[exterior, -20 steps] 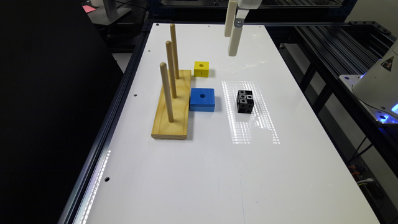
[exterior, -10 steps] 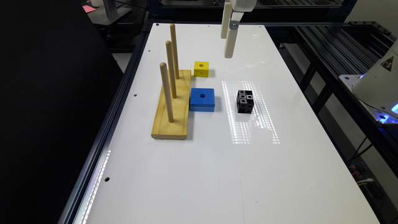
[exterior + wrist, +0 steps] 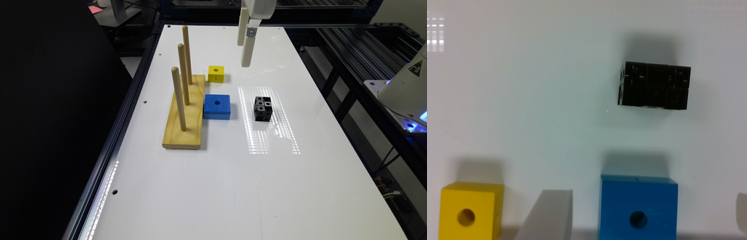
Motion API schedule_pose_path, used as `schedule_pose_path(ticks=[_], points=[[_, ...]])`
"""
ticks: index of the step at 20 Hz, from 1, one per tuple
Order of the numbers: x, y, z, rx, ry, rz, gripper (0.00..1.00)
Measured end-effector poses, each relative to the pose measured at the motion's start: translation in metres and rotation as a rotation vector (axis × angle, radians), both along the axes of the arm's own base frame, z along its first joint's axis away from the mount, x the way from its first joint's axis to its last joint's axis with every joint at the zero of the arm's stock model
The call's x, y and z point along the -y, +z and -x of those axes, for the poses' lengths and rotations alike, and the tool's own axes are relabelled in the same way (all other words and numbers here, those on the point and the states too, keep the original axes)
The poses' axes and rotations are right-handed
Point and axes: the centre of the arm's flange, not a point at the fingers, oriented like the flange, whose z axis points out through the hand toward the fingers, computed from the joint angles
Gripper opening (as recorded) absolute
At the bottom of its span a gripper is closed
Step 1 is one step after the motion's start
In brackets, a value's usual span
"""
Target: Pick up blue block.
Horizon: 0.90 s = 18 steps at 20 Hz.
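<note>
surface: white table (image 3: 233,186)
on it: wooden peg base (image 3: 185,113), blue block (image 3: 217,106) touching base edge, yellow cube (image 3: 216,73), black cube (image 3: 263,108) apart

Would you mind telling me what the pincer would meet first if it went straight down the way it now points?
Probably bare white table. The open pincer hangs beyond the yellow cube and short of the blue block. The wrist view shows table between its fingers, though depth is uncertain.

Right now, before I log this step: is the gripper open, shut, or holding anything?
Gripper: open and holding nothing, fingers spread, above the table; the blue block sits untouched beside the peg board.
</note>
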Motion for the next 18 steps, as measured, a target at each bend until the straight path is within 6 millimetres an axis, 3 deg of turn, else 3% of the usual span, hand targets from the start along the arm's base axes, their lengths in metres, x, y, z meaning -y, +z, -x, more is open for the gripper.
schedule_pose_path(ticks=[14, 18], points=[[0.0, -0.059, -0.009, -0.007, -0.001, -0.009, 1.0], [-0.002, -0.059, -0.016, 0.006, 0.0, -0.01, 1.0]])
